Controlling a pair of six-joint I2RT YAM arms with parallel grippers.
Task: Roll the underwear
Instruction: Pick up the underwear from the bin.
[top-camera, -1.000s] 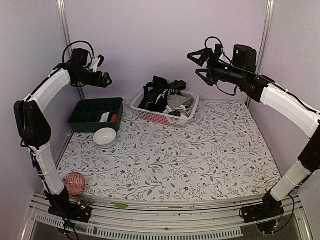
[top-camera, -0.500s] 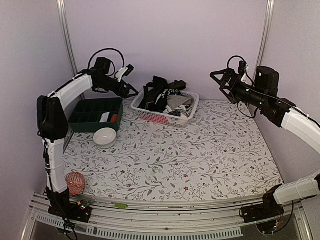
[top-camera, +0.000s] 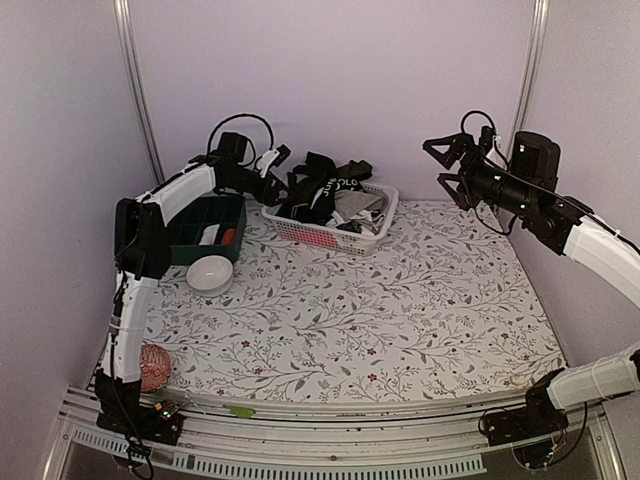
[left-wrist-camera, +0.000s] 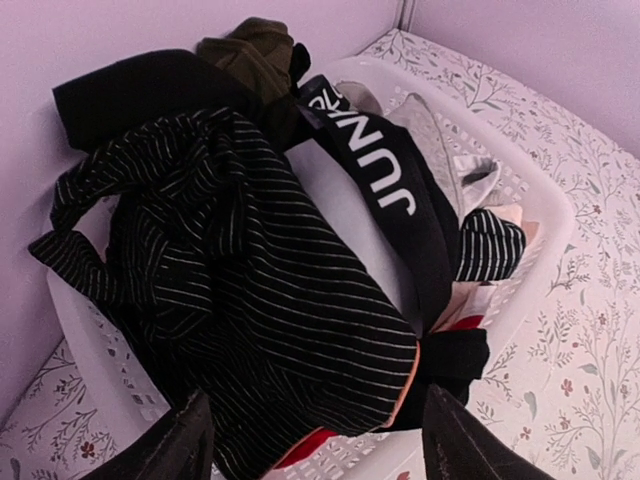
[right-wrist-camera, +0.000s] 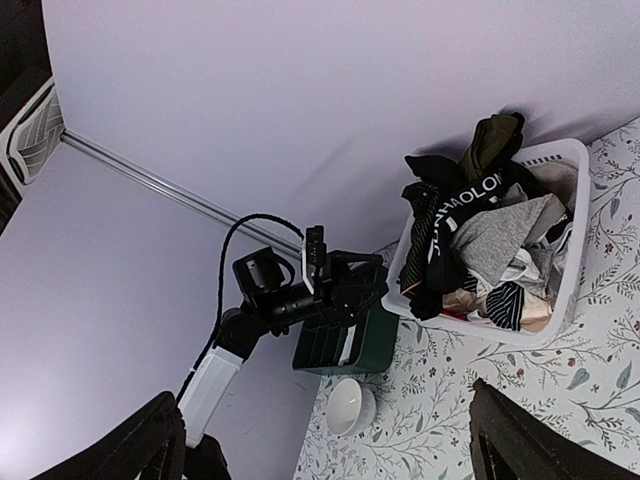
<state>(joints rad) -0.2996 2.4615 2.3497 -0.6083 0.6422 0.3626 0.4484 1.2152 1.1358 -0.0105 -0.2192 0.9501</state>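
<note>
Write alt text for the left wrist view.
A white lattice basket heaped with underwear, a black pin-striped piece on top beside a black waistband with white lettering. The left gripper's two dark fingertips show at the bottom edge, apart, holding nothing. A floral tablecloth lies underneath.

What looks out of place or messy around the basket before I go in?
Only the white basket stands out. The underwear is heaped well above its rim, and a black striped piece hangs over the edge on the left arm's side. Nothing looks torn or damaged.
</note>
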